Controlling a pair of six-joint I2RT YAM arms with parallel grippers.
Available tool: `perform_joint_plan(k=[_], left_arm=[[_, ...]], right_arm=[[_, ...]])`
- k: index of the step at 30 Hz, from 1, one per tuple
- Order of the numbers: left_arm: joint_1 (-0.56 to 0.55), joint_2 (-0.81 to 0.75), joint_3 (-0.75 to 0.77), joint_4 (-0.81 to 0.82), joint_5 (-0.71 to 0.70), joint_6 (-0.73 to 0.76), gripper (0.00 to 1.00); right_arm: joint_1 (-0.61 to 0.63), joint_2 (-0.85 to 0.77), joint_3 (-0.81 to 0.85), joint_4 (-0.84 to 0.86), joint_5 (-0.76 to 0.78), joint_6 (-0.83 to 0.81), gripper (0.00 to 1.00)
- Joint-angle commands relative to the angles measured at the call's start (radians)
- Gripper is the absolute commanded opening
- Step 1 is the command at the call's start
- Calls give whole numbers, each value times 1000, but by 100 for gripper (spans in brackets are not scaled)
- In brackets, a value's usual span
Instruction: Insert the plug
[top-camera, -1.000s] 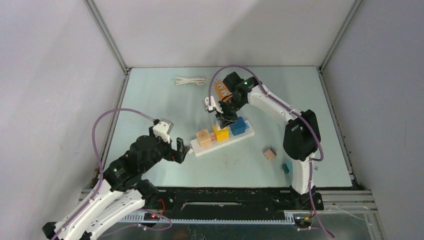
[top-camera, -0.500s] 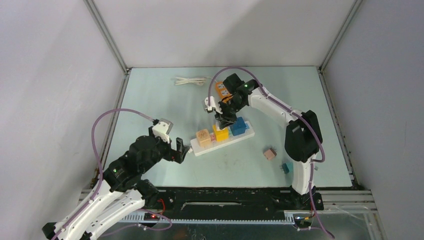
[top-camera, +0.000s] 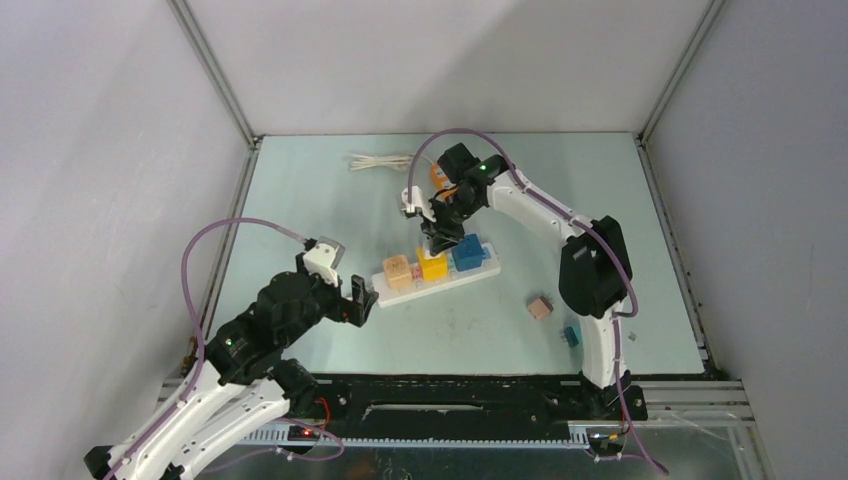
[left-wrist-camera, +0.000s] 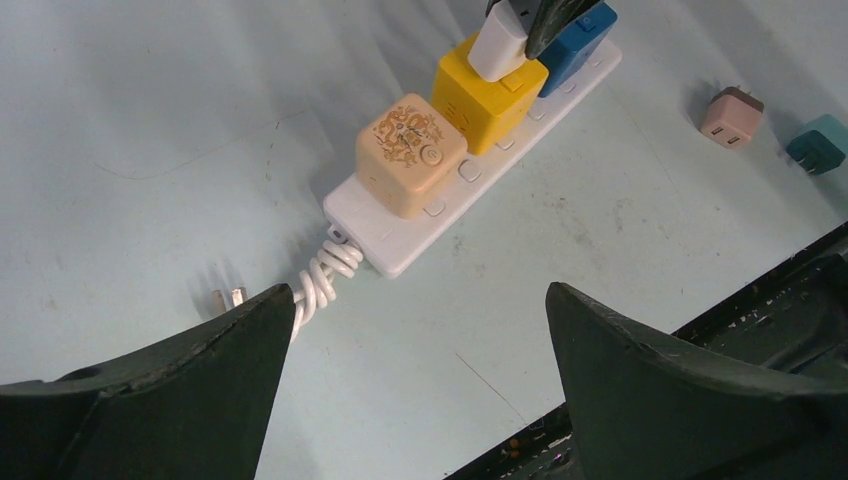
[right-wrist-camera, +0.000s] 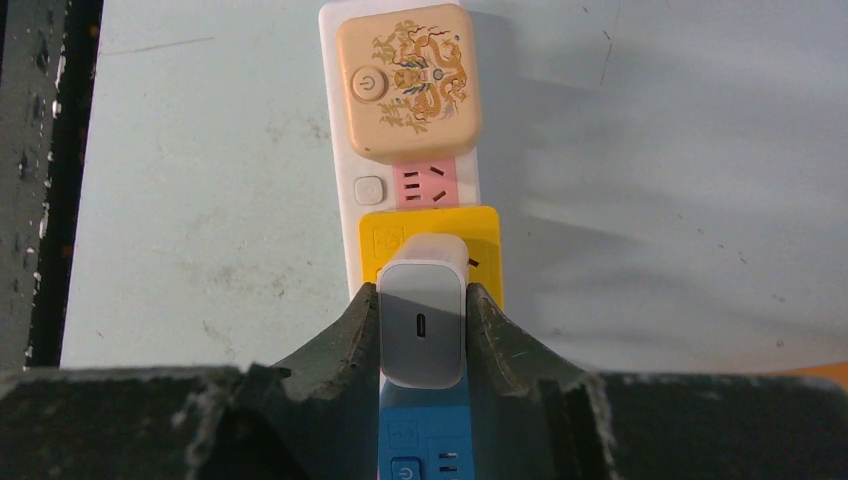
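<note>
A white power strip lies mid-table with a tan adapter, a yellow adapter and a blue adapter plugged in. My right gripper is shut on a white USB charger plug, held against the top of the yellow adapter. A pink socket shows between the tan adapter and the yellow one. My left gripper is open and empty, just near the strip's coiled cord.
A pink cube plug and a teal plug lie right of the strip. An orange object sits behind the right gripper. A white cable bundle lies at the back. The strip's own plug prongs show by my left finger.
The power strip and its adapters have shifted left and slightly back. My right gripper has moved left with it, still holding the white charger. The left arm has barely moved.
</note>
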Motion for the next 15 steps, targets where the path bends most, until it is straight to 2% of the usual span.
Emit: perform_joint_plan(k=[1, 15], left_arm=[[-2, -8, -16, 27, -13, -13, 98], [-2, -14, -16, 26, -12, -13, 98]], right_arm=[[43, 187, -38, -65, 178, 31, 0], [137, 257, -41, -73, 307, 161, 0]])
